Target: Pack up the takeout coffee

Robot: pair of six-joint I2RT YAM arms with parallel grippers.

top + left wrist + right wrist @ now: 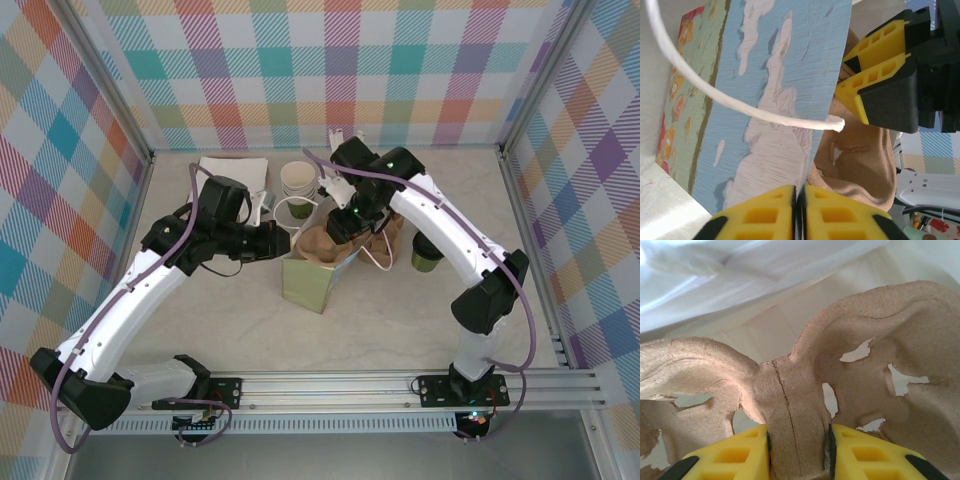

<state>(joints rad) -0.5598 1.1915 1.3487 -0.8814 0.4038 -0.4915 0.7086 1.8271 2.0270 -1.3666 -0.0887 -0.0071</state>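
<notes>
Across the middle of the table [400, 330] I am watching the paper bag [310, 285] standing open. My left gripper [799, 197] is pinching the bag's top edge, its yellow pads pressed together with the printed wall running down between them (the white cord handle [715, 95] is looping just beside). Over the bag's mouth my right gripper [799, 440] is clamping the middle ridge of the brown pulp carrier [325, 243], both fingers tight against the moulded fibre, which is looking holed and ragged in places. Off to the right of the bag, apart from both grippers, the takeout coffee [427, 255] is standing upright on the table, a small green paper cup wearing its black lid [428, 246]. I am judging it light to middling in weight, depending on whether it is filled, which I cannot tell from here. The paper wall is likely to give under a hard squeeze, and the lid is probably only pressed on, so lifting by the lid is risking it popping off and spilling. I am expecting the best hold to be across the cup's body, a little below the lid's rim where the rolled edge is stiffening the wall, jaws closing gently and the cup kept upright on its way into a carrier pocket.
</notes>
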